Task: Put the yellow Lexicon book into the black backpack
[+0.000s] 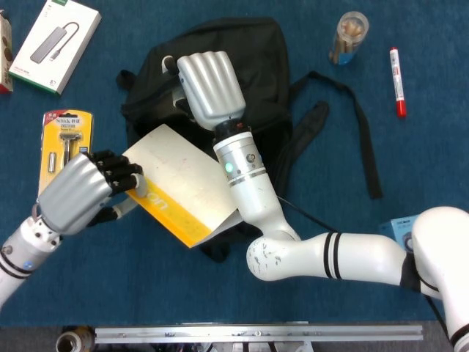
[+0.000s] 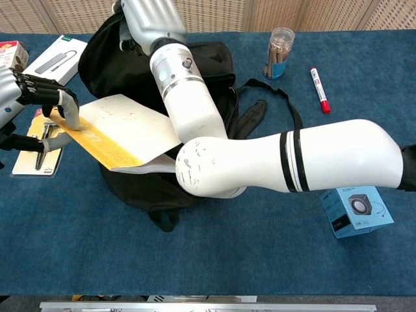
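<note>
My left hand point(image 1: 84, 193) point(image 2: 29, 92) grips the yellow Lexicon book point(image 1: 183, 192) point(image 2: 123, 133) by its left end and holds it tilted over the front part of the black backpack point(image 1: 253, 66) point(image 2: 104, 58). The book's far end lies against my right forearm. My right hand point(image 1: 209, 89) point(image 2: 148, 19) grips the backpack's upper edge and holds it lifted. How far the book's tip reaches into the opening is hidden.
A yellow tool blister pack point(image 1: 62, 136) point(image 2: 36, 146) lies left of the backpack, a white hub box point(image 1: 55, 44) point(image 2: 55, 58) at far left. A clear jar point(image 1: 349, 37) and red marker point(image 1: 396, 72) lie at the right, a blue speaker box point(image 2: 354, 209) at near right.
</note>
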